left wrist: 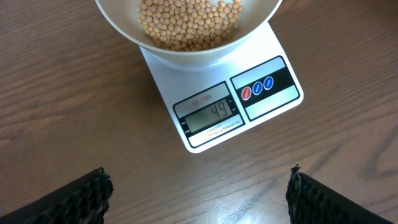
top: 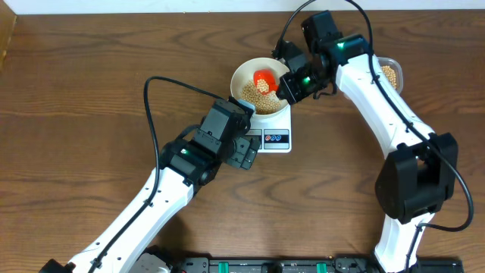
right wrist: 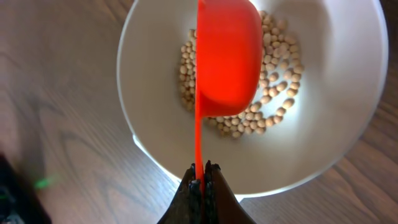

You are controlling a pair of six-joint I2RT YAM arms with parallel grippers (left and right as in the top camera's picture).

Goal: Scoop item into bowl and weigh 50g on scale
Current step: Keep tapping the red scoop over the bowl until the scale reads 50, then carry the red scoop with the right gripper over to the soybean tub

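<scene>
The white bowl (top: 246, 76) sits on the white scale (top: 276, 138) and holds a pile of tan beans (top: 255, 92). The scale's display (left wrist: 211, 114) reads 49, with the red and blue buttons (left wrist: 256, 88) beside it. My right gripper (right wrist: 200, 171) is shut on the thin handle of an orange scoop (right wrist: 227, 56), held turned on its side over the beans (right wrist: 273, 93) in the bowl (right wrist: 336, 118). My left gripper (left wrist: 199, 193) is open and empty, hovering over the table just in front of the scale. The bowl's inside (left wrist: 186, 55) shows at the top of the left wrist view.
A clear plastic tub (top: 392, 73) with more beans stands at the back right, partly behind the right arm. The left arm (top: 186, 163) reaches in from the front left, close to the scale's left side. The table is dark wood.
</scene>
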